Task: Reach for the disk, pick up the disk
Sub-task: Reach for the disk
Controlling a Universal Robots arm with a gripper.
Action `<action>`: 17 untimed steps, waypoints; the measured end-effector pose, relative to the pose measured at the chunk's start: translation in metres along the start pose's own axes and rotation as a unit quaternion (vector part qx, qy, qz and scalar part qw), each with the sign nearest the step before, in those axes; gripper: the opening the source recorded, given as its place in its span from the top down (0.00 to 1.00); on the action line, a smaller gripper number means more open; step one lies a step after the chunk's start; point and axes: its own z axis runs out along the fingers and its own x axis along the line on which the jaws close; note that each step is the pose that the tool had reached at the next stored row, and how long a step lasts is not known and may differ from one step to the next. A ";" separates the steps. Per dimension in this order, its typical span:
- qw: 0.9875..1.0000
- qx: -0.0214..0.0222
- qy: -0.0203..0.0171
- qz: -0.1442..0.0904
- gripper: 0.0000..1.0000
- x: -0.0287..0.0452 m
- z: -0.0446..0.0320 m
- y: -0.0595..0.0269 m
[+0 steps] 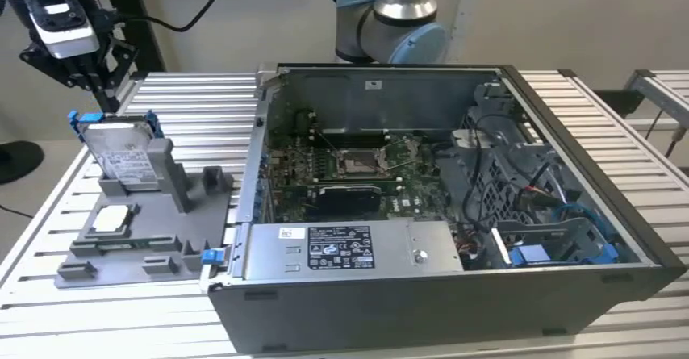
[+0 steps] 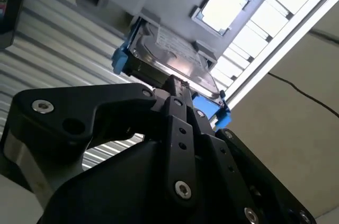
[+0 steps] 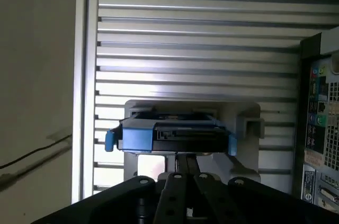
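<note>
One disk [image 1: 121,153] leans upright in a grey holder [image 1: 140,230] near the worktop's [image 1: 194,101] edge at the exterior view's left, beside an open computer case [image 1: 431,294]. The gripper [image 1: 106,101] hangs just above the disk's upper edge, its fingers drawn together with nothing between them.

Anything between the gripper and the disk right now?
Nothing: in the exterior view the gripper hangs just above the disk, only bare air between.

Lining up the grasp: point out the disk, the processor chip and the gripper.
disk [image 1: 121,156], exterior view, on its labelled silver face.
processor chip [image 1: 112,220], exterior view, middle of its top.
gripper [image 3: 183,156], first wrist view, between its fingertips.
</note>
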 end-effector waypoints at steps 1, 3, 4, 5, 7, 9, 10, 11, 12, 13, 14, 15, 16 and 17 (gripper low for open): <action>1.000 0.000 0.000 0.000 1.00 0.0028 0.0002 0.0010; 1.000 0.000 0.000 0.000 1.00 0.0100 0.0003 0.0014; 1.000 0.000 0.000 0.000 1.00 0.0140 0.0003 0.0014; 1.000 0.000 0.000 0.000 1.00 0.0174 0.0004 0.0015; 1.000 0.000 0.000 0.000 1.00 0.0219 0.0005 0.0016; 1.000 0.000 0.000 0.000 1.00 0.0254 0.0005 0.0017; 1.000 0.000 0.000 0.000 1.00 0.0271 0.0006 0.0017; 1.000 0.000 0.000 0.000 1.00 0.0291 0.0006 0.0018; 1.000 0.000 0.000 0.000 1.00 0.0312 0.0006 0.0018; 1.000 0.000 0.000 -0.001 1.00 0.0336 0.0006 0.0018; 1.000 0.000 0.000 -0.001 1.00 0.0355 0.0007 0.0019; 1.000 0.000 0.000 -0.001 1.00 0.0366 0.0007 0.0019; 1.000 0.000 0.000 -0.001 1.00 0.0367 0.0007 0.0019; 1.000 0.000 0.000 -0.001 1.00 0.0366 0.0007 0.0019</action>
